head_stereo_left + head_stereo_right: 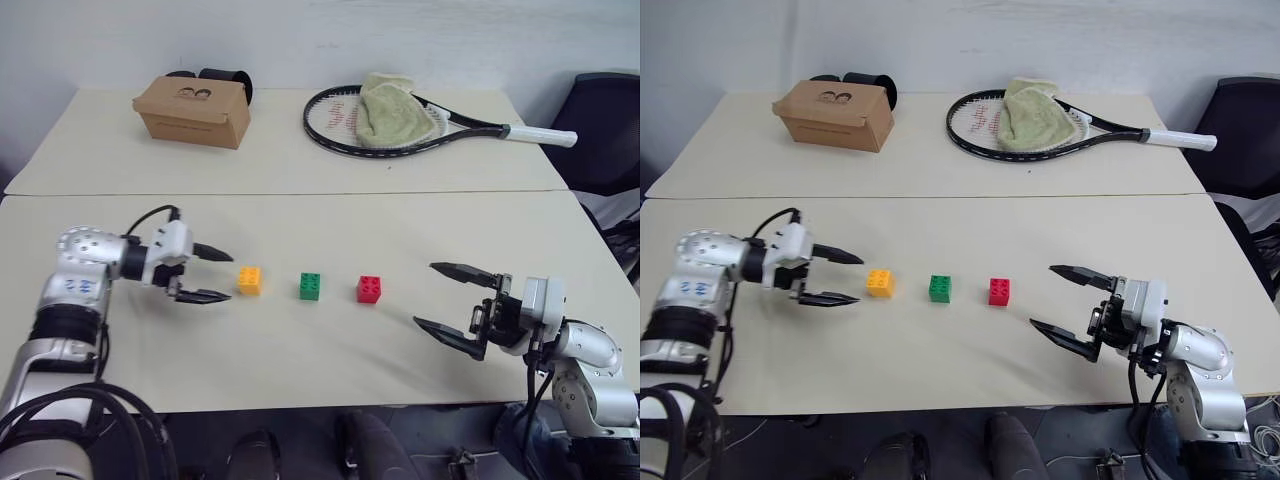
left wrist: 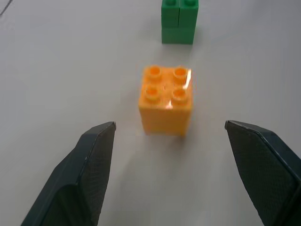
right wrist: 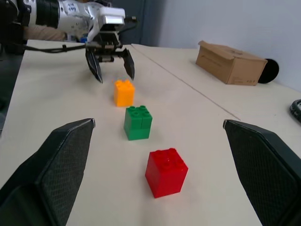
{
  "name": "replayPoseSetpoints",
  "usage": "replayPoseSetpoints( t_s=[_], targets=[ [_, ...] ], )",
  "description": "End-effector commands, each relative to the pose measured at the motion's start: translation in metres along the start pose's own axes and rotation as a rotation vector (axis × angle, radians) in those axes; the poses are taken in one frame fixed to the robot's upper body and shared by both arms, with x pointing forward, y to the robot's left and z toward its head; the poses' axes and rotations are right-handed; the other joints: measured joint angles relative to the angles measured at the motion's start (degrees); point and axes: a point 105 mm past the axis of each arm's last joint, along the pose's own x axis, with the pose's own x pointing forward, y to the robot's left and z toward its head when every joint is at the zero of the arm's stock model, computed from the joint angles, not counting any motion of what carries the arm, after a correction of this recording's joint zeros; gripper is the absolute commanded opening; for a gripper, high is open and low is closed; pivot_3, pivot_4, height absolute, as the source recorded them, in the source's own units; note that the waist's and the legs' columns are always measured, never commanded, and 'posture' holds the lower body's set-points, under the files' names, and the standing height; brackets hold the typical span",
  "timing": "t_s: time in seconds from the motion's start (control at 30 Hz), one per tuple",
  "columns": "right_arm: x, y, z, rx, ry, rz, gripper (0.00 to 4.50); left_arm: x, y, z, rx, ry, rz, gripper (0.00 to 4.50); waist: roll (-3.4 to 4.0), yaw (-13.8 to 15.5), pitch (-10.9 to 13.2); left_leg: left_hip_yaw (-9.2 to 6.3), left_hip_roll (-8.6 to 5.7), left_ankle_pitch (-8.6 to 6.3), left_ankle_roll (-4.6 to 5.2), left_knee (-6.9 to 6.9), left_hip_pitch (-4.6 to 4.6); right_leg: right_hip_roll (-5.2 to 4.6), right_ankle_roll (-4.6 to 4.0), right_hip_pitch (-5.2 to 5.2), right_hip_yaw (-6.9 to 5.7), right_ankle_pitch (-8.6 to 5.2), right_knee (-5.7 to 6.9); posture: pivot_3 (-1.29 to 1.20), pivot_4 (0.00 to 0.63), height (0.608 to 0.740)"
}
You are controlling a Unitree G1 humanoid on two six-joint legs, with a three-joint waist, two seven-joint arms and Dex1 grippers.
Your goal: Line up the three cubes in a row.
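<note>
Three cubes: the yellow-orange brick [image 1: 249,280], the green brick [image 1: 310,286] and the red brick [image 1: 368,289] stand studs-up on the near part of the surface [image 1: 300,350], between the two grippers, each apart from its neighbour
Row: the three sit on one nearly straight line running left to right, with gaps that look about even, so I judge the lining-up as good as done; the right wrist view shows them one behind the other with only a slight stagger
Why the left gripper is where it is: the left gripper [image 1: 205,274] hovers just beside the yellow-orange brick, on its outer side and pointing at it, which reads as the stance of a hand that set this end brick down; that is a judgement
Left jaws: partly open and empty; the left wrist view shows the yellow-orange brick lying ahead of both fingertips [image 2: 96,141], touching neither
Why the right gripper is where it is: the right gripper [image 1: 441,296] waits well apart from the red brick, aimed along the row, clear of all three bricks
Right jaws: fully parted, grasping nothing, touching nothing
Bystanders: the brown cardboard box [image 1: 193,110], the tennis racket [image 1: 400,125] and the pale green towel [image 1: 392,112] draped on it lie at the far side, well apart from the bricks and no part of the row
</note>
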Motion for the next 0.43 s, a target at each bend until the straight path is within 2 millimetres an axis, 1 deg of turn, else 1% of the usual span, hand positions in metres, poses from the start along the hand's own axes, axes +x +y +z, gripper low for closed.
replayPoseSetpoints(
  t_s=[0.03, 0.07, 0.13, 0.17, 0.27, 0.33, 0.43],
  targets=[
    [-0.017, -0.005, 0.007, -0.039, 0.031, 0.036, 4.5, -0.042, -0.012, 0.007, -0.013, -0.01, 0.115, 3.92, 0.03, -0.04, 0.02, -0.01, 0.02, -0.02, 0.04, 0.0, 0.03, -0.01, 0.0, 0.01, 0.04, 0.0, 0.01, 0.0, 0.15, 0.74],
    [-0.024, -0.007, 0.005, -0.046, 0.067, 0.057, 4.5, -0.058, -0.023, -0.004, -0.04, 0.029, 0.176, 3.92, 0.05, -0.18, 0.03, -0.03, 0.05, -0.05, 0.08, -0.02, 0.05, -0.01, 0.0, 0.0, 0.1, 0.0, -0.01, 0.0, 0.15, 0.74],
    [-0.032, -0.01, 0.002, -0.058, 0.11, 0.079, 4.5, -0.076, -0.039, -0.017, -0.083, 0.087, 0.247, 3.92, 0.1, -0.47, 0.06, -0.09, 0.05, -0.11, 0.12, -0.05, 0.11, -0.07, 0.0, 0.03, 0.33, -0.01, -0.04, 0.0, 0.15, 0.74],
    [-0.035, -0.012, 0.0, -0.063, 0.133, 0.095, 4.5, -0.083, -0.051, -0.025, -0.122, 0.11, 0.273, 3.92, 0.11, -0.54, 0.06, -0.08, 0.05, -0.12, 0.14, -0.05, 0.12, -0.08, 0.0, 0.03, 0.47, -0.01, -0.08, 0.0, 0.15, 0.74],
    [-0.04, -0.017, -0.004, -0.073, 0.166, 0.133, 4.5, -0.098, -0.075, -0.043, -0.209, 0.161, 0.348, 3.92, 0.08, -0.68, 0.07, -0.1, 0.03, -0.27, 0.43, -0.05, 0.19, -0.11, 0.0, 0.13, 0.64, -0.02, -0.09, 0.0, 0.15, 0.74],
    [-0.042, -0.02, -0.007, -0.08, 0.182, 0.16, 4.5, -0.106, -0.086, -0.05, -0.238, 0.18, 0.395, 3.92, 0.09, -0.61, 0.07, -0.1, 0.01, -0.27, 0.44, -0.05, 0.22, -0.13, -0.01, 0.18, 0.61, -0.01, -0.11, 0.0, 0.15, 0.74],
    [-0.043, -0.028, -0.011, -0.084, 0.194, 0.166, 4.5, -0.105, -0.093, -0.047, -0.241, 0.169, 0.42, 3.92, 0.09, -0.54, 0.07, -0.02, -0.01, -0.28, 0.45, -0.06, 0.23, -0.12, -0.02, 0.18, 0.57, -0.02, -0.15, 0.0, 0.15, 0.74]
  ],
)
